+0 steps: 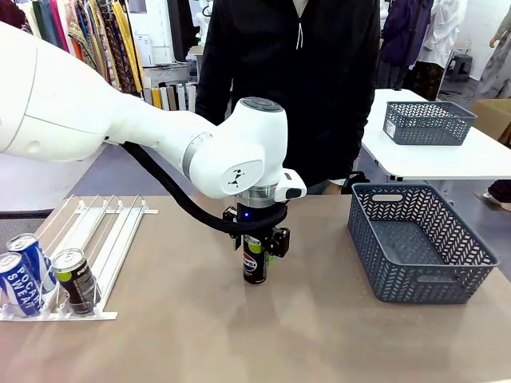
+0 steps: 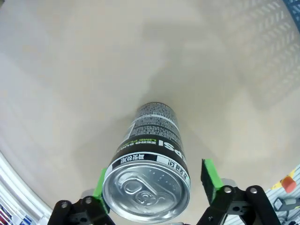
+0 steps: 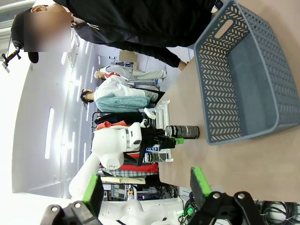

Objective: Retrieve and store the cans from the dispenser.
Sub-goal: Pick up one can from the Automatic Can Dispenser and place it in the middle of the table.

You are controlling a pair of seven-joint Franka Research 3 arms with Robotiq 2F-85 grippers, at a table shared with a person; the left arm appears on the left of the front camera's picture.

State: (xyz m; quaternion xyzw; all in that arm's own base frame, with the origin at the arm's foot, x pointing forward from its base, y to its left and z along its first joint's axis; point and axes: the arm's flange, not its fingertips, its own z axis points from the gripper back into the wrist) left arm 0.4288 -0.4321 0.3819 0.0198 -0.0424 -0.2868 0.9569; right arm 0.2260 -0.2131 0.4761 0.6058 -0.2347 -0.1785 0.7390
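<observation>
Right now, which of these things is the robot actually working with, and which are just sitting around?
Part of the job: black can standing between the left gripper's open jaws; white dispenser; two blue cans and another black can at its low end; near grey basket, probably for storage.
Just lying about: far grey basket on the white side table.

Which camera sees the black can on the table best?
The left wrist view: the black can is close, with its silver top and tab clear. In the front view the left arm hides its top. In the right wrist view it looks small and sideways.
</observation>
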